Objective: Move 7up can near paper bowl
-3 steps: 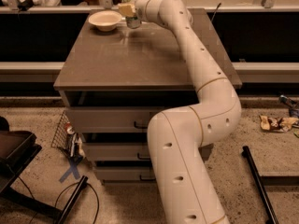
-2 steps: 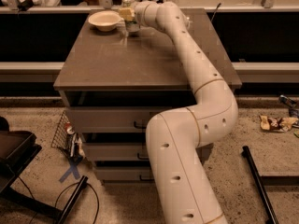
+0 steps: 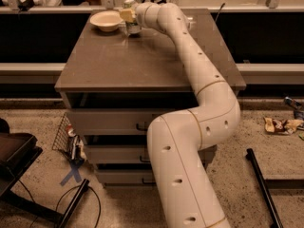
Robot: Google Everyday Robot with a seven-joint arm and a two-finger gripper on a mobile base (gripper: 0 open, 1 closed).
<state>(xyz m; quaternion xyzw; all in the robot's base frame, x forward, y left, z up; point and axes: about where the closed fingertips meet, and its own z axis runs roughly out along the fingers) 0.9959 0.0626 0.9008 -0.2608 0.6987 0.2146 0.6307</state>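
The paper bowl [image 3: 106, 20] is cream-white and sits at the far left corner of the brown table top [image 3: 142, 61]. The 7up can [image 3: 132, 29] stands upright just right of the bowl, a small gap away; its silver top shows above the fingers and its green-white base below them. My gripper [image 3: 128, 15] is at the end of the long white arm reaching across the table, with its yellowish fingers [image 3: 126, 14] opening around the can's middle. The can's base is at or just above the table top.
The table is a cabinet with drawers [image 3: 137, 125]. A rail and dark ledge [image 3: 266, 8] run behind it. On the floor are a wire basket [image 3: 64, 137], a black chair base [image 3: 19, 165], blue tape [image 3: 71, 174], a black bar [image 3: 263, 189] and litter [image 3: 282, 125].
The gripper with the can has moved slightly down. The bowl has not moved.
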